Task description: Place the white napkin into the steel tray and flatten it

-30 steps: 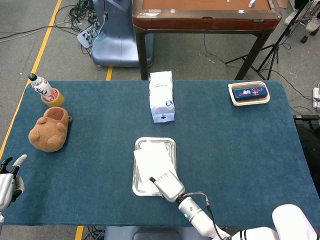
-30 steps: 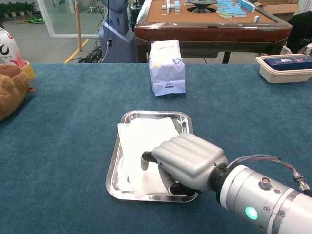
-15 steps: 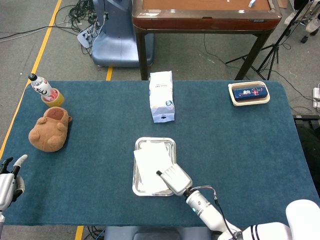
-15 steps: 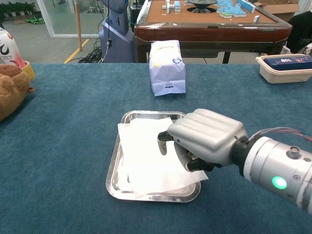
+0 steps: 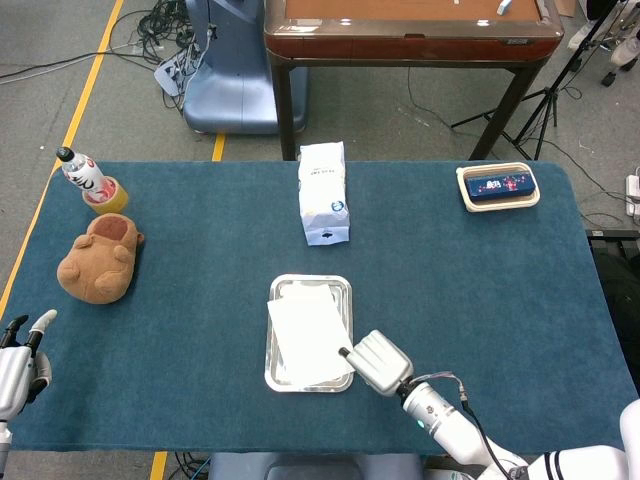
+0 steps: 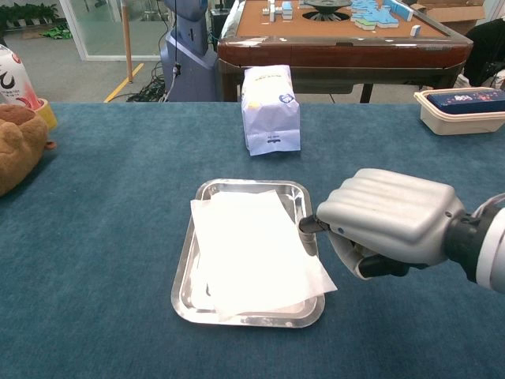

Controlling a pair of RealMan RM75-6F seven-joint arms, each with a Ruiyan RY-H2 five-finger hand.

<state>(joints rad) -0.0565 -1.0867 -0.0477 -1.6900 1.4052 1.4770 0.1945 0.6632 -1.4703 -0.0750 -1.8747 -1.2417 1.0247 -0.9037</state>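
Looking across the blue table point(image 5: 480, 280), we see our right hand point(image 6: 387, 221) just right of the steel tray point(image 6: 183, 272), fingers curled in together and holding nothing, one fingertip close to the tray's right rim. Our left hand point(image 5: 18, 362) shows only at the table's near left edge, fingers apart, gripping nothing. We count one tray, one white napkin point(image 6: 248, 253), one white paper bag point(image 5: 323, 192), one plush toy point(image 5: 97, 258), one bottle point(image 5: 82, 175) and one boxed blue case point(image 5: 497, 186). The napkin lies spread in the tray, mostly flat, lightly creased, with its near right corner draped over the tray's rim.
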